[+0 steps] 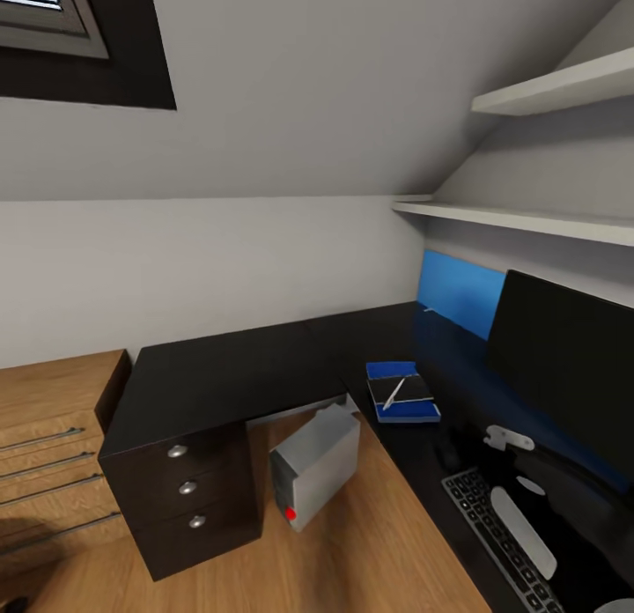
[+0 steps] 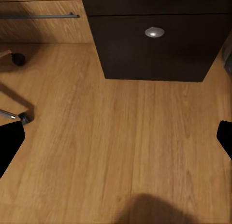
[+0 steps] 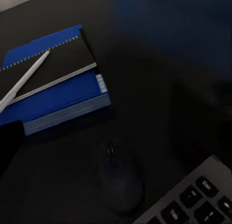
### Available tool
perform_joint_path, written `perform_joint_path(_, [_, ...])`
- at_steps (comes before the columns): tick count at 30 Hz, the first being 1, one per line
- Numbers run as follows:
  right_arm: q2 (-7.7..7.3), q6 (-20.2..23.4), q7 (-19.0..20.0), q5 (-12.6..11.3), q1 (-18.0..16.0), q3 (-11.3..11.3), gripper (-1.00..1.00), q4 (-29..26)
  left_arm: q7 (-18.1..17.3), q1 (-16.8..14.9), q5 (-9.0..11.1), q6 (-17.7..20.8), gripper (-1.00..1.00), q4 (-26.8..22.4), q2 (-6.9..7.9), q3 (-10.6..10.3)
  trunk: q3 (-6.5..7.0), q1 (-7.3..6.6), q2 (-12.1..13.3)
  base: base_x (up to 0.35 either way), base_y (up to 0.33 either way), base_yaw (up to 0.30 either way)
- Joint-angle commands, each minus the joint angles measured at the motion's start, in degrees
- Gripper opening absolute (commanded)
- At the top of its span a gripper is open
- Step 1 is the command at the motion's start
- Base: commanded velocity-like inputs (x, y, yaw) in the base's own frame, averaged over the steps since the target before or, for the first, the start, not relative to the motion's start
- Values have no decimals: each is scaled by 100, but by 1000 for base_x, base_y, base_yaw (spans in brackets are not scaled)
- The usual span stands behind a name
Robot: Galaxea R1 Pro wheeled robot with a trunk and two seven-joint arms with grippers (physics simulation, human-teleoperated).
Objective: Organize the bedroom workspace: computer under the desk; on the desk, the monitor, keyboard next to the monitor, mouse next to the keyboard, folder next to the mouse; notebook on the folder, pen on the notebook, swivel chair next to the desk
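On the black worktop [image 1: 229, 375] the blue folder [image 1: 414, 410] carries the notebook [image 1: 401, 390] and the white pen [image 1: 394, 394], whose long axis runs diagonally across the cover. The mouse [image 3: 118, 178] lies between that stack and the keyboard [image 1: 502, 542], beside the monitor [image 1: 563, 366], with the computer [image 1: 317, 463] underneath. The swivel chair's chrome leg and caster [image 2: 17, 117] sit nearer the left claw [image 2: 116, 142], its fingers apart; the right claw's state I cannot tell.

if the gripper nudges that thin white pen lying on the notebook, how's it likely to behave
The thin white pen looks slim and round, so it would probably roll or skid rather than resist. It lies loose and diagonal on the small dark grey notebook, whose flat cover seems smooth, so it may slide off onto the bright blue folder. Likely very light.
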Motion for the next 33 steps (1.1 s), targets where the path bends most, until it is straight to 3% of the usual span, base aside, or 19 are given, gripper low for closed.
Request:
perform_joint_path(1, [-7, 25, 21, -44, -4, -3, 100, 17, 32, -2, 59, -41, 100, -7, 8, -32, -6, 3, -4, 177, 0, 0])
perform_joint_path(5, [-7, 122, 123, -112, -4, -107, 100, 50, 37, -2, 56, -47, 100, -7, 8, -37, -6, 3, -4, 101, 0, 0])
perform_joint_path(8, [-5, 347, 407, -201, -4, -344, 100, 167, 33, -2, 53, -50, 100, -7, 8, -40, -6, 3, -4, 70, 0, 0])
perform_joint_path(12, [9, 691, 627, -297, -4, -453, 100, 275, 47, -2, 52, -50, 100, -7, 8, -48, -6, 3, -4, 19, 0, 0])
perform_joint_path(18, [11, 933, 710, -562, -4, -465, 100, 287, 56, -2, 50, -50, 100, -10, 8, -46, -6, 3, -4, 1, 0, 0])
perform_joint_path(26, [11, 1021, 881, -590, -4, -458, 100, 287, 60, -2, 51, -74, 100, -60, -7, -47, -6, 3, -4, 0, 0, 0])
perform_joint_path(33, [18, 1027, 895, -591, -4, -458, 100, 287, 65, -2, 60, -82, 100, -53, -9, -33, -131, 157, -285, 0, 0, 0])
